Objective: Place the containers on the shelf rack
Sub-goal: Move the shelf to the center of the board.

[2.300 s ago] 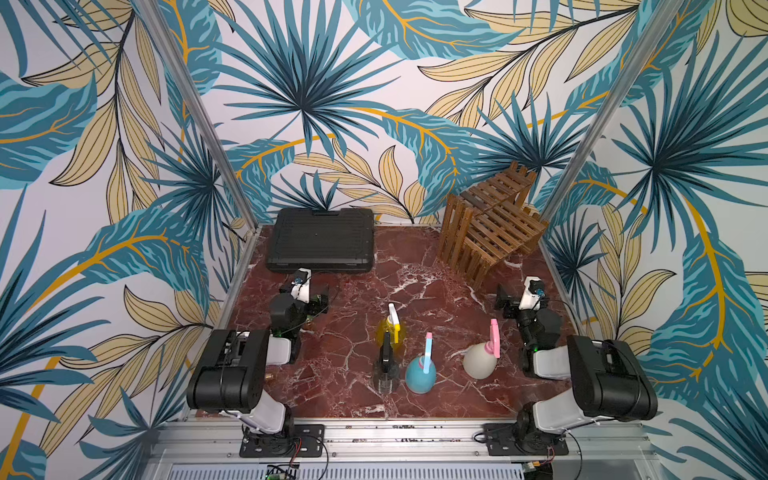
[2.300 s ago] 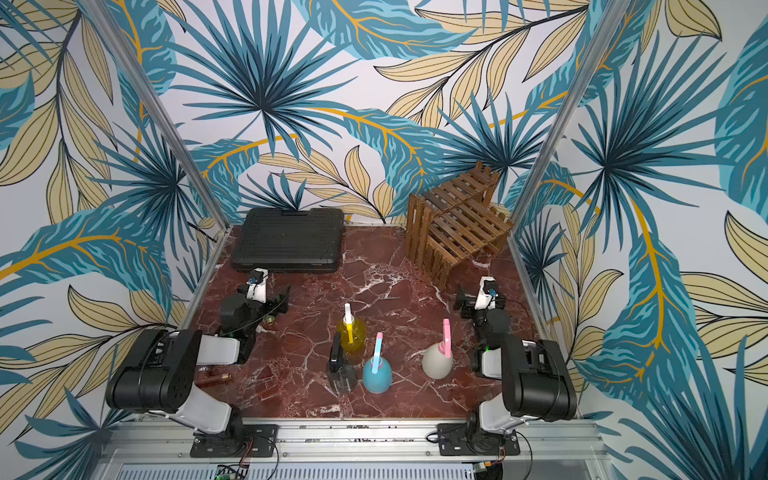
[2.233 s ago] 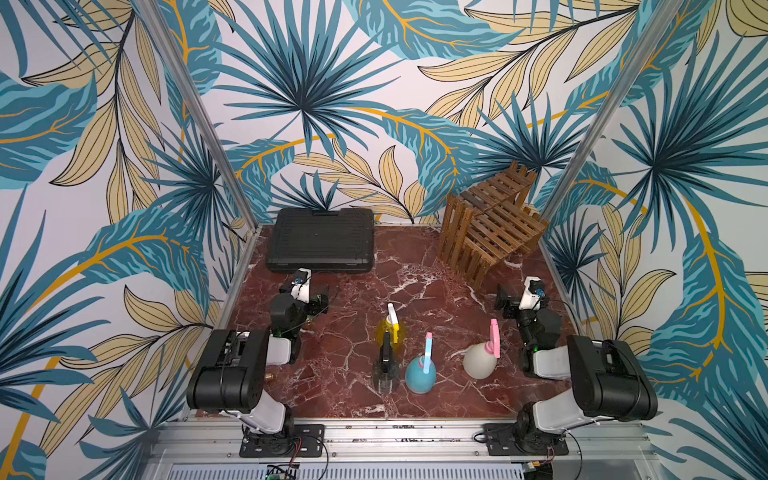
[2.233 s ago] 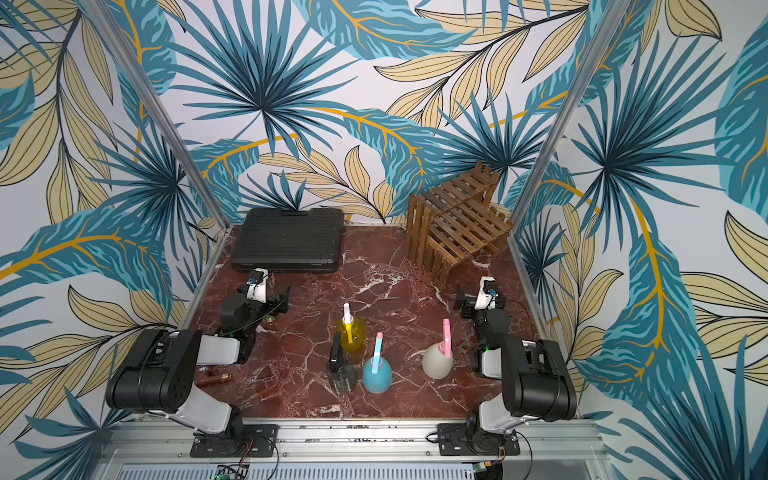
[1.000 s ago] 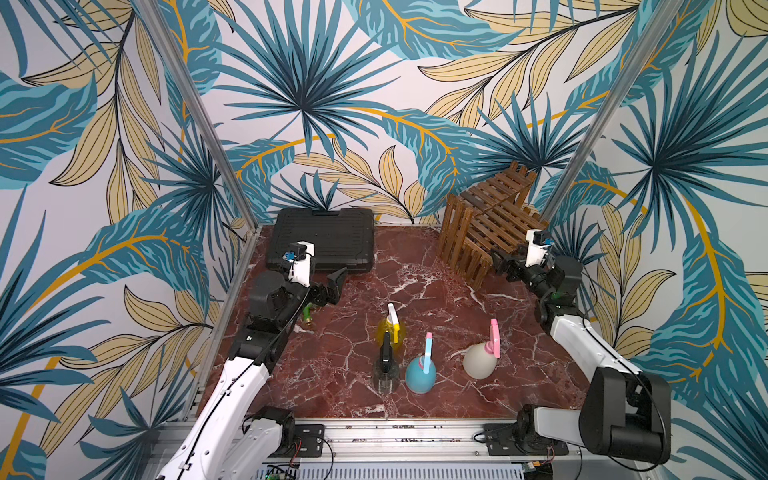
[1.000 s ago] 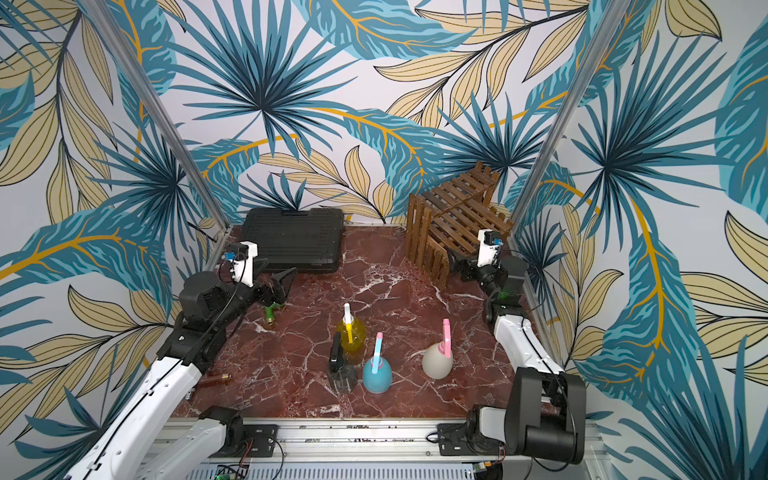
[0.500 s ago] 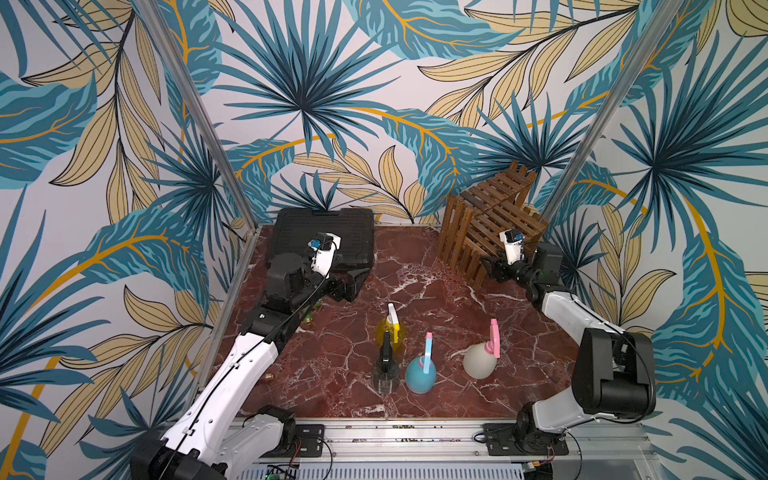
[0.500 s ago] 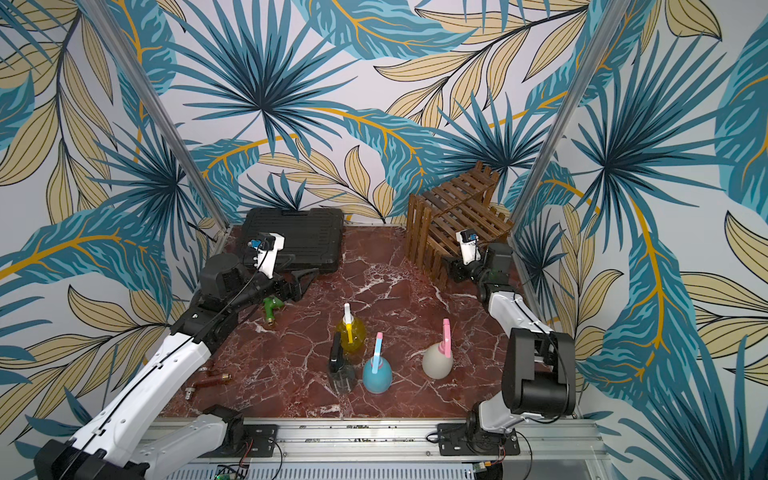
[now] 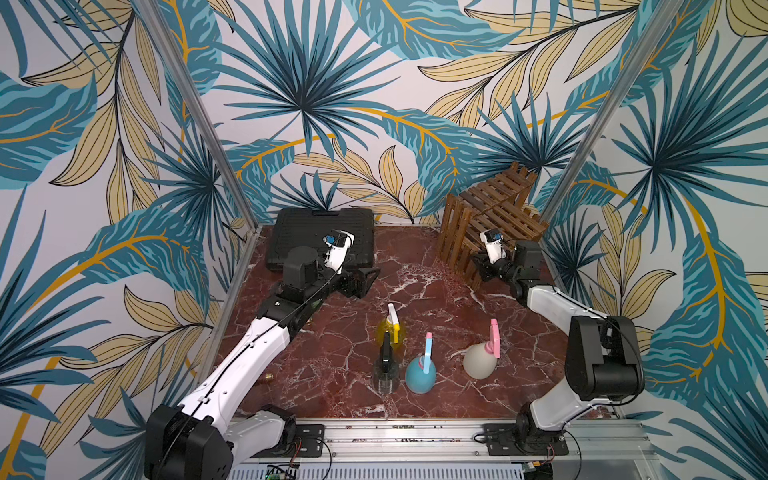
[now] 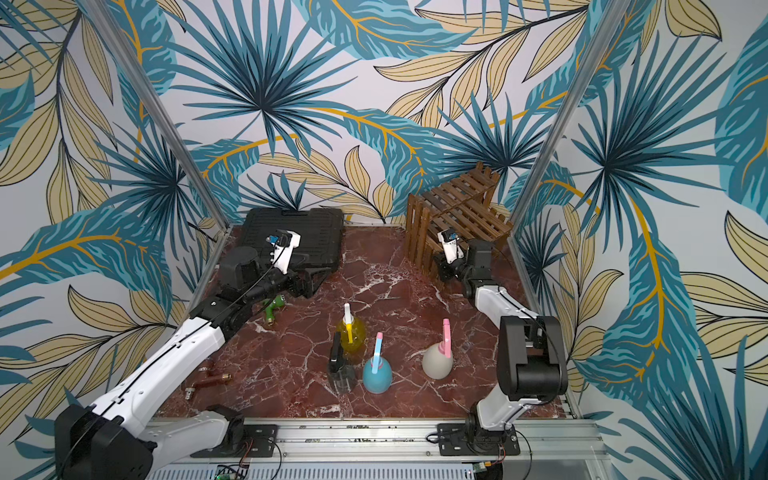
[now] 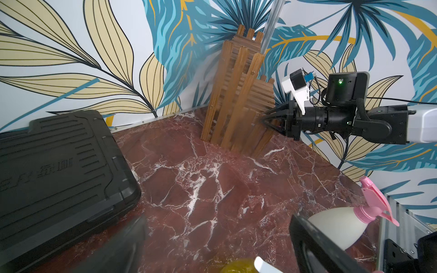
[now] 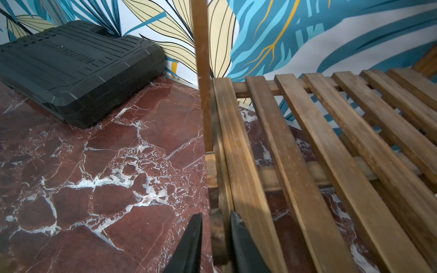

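Wooden shelf rack (image 9: 490, 216), 1 only, sits angled in the corner. Right gripper (image 12: 215, 215) is clamped on an edge slat, prob. to drag it within reach before loading. 4 containers stand well back from those fingers, none shelved: yellow bottle (image 9: 390, 331), smoky bottle (image 9: 384, 376), blue bottle (image 9: 420, 376), cream bottle (image 9: 480, 362). Left gripper (image 9: 368, 279), spread wide & empty, hangs just off 1 black case (image 9: 307, 226).
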Controlling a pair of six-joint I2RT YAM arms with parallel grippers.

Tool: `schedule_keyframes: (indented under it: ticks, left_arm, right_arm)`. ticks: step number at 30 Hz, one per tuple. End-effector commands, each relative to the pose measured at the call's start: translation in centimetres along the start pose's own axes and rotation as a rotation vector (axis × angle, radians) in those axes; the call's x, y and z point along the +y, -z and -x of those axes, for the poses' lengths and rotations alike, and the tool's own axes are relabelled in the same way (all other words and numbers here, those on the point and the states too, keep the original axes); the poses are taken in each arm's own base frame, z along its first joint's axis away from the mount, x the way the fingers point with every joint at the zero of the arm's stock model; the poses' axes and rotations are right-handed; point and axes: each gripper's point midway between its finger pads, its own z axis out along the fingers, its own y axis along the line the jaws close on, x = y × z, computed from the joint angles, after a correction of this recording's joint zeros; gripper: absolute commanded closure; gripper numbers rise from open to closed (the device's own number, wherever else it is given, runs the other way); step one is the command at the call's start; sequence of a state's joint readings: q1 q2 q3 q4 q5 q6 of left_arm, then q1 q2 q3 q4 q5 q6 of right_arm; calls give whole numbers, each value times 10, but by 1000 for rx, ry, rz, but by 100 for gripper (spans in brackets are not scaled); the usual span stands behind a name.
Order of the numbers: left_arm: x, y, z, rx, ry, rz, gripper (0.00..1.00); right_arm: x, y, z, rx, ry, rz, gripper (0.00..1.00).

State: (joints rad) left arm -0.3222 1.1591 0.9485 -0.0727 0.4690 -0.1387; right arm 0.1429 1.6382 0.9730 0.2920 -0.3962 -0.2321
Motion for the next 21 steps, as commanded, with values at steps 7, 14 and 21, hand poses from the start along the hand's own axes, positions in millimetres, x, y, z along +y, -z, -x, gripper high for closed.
schedule_keyframes:
  ticks: [7, 14, 21]
  left_arm:
    - [-3, 10, 6, -33, -62, 18, 0]
    - [-4, 14, 2, -27, -65, 24, 0]
    - [-3, 23, 4, -32, -111, 56, 0]
  right_arm:
    - [44, -17, -23, 82, -191, -36, 84]
    - [72, -25, -4, 71, -301, -76, 84]
    - [117, -45, 9, 109, -340, -62, 84]
